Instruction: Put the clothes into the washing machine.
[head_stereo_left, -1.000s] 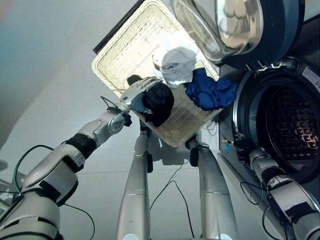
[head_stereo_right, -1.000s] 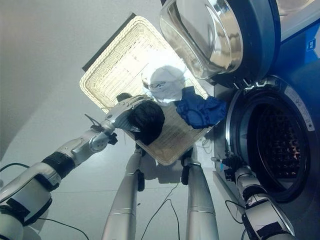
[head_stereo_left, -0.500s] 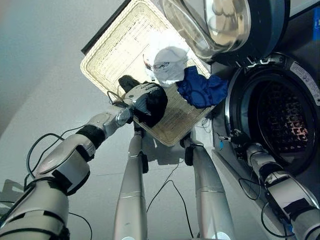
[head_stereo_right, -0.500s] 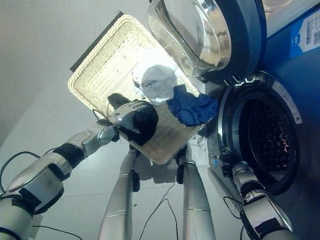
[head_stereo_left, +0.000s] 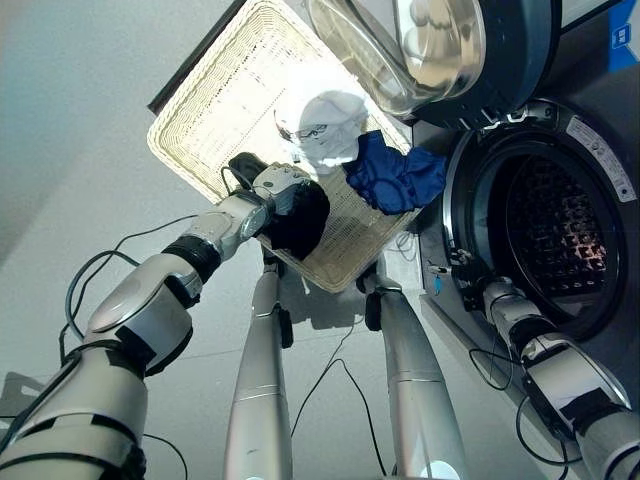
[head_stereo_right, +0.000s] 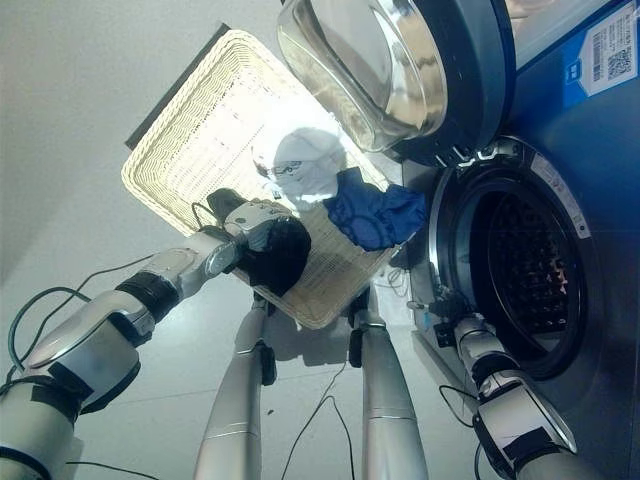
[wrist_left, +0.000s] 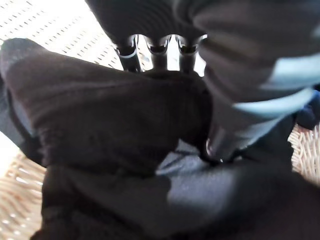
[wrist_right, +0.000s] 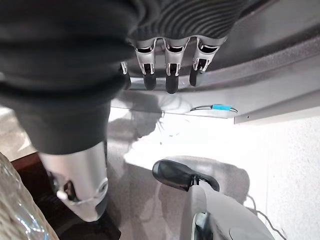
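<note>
A woven cream basket (head_stereo_left: 215, 110) lies on the floor before the washing machine. A black garment (head_stereo_left: 300, 220) sits by its near edge, a white garment (head_stereo_left: 325, 125) in the middle and a blue garment (head_stereo_left: 395, 175) at the side nearest the machine. My left hand (head_stereo_left: 275, 187) rests on top of the black garment (wrist_left: 110, 115), fingers sunk into the cloth and thumb (wrist_left: 225, 135) curled against it. My right hand (head_stereo_left: 462, 275) hangs by the lower left rim of the drum opening (head_stereo_left: 555, 225), its fingers (wrist_right: 170, 75) relaxed and holding nothing.
The machine's round glass door (head_stereo_left: 420, 50) stands swung open above the basket's far corner, close over the white and blue garments. The dark drum is lit inside. Grey floor lies to the left of the basket.
The whole picture has shifted, so the camera moved. My left hand has stayed on the black garment, which now looks more bunched under it. My right hand stays by the drum's rim.
</note>
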